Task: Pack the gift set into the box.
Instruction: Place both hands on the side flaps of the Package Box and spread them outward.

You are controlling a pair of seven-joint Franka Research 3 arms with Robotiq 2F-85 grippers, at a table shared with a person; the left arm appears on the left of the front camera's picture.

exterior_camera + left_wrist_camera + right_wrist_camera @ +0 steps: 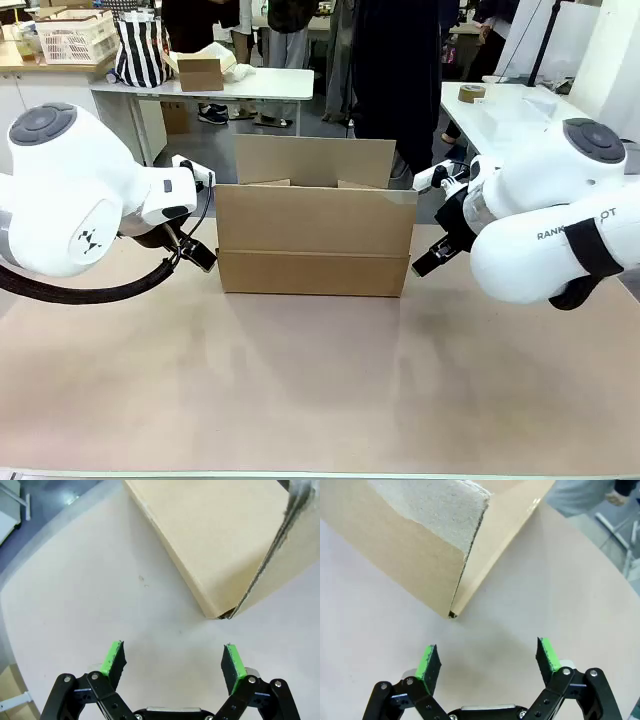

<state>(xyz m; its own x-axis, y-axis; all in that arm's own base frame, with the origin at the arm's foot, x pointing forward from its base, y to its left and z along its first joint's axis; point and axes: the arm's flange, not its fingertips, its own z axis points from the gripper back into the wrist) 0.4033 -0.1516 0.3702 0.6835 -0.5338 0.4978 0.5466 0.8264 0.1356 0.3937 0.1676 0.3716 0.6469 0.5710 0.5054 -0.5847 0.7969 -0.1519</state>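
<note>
The box (315, 238) stands flaps-up at the middle of the table (320, 400), flanked by the left gripper (173, 652) and right gripper (487, 650), both spread wide and empty. The cardboard looks stiff and light, probably best pressed at its end walls.

right arm (545, 255), partial print "RANK", "OT"

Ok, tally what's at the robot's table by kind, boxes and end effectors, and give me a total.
Cardboard box: 1
Open end effectors: 2, the left end effector and the right end effector
Total: 3
</note>
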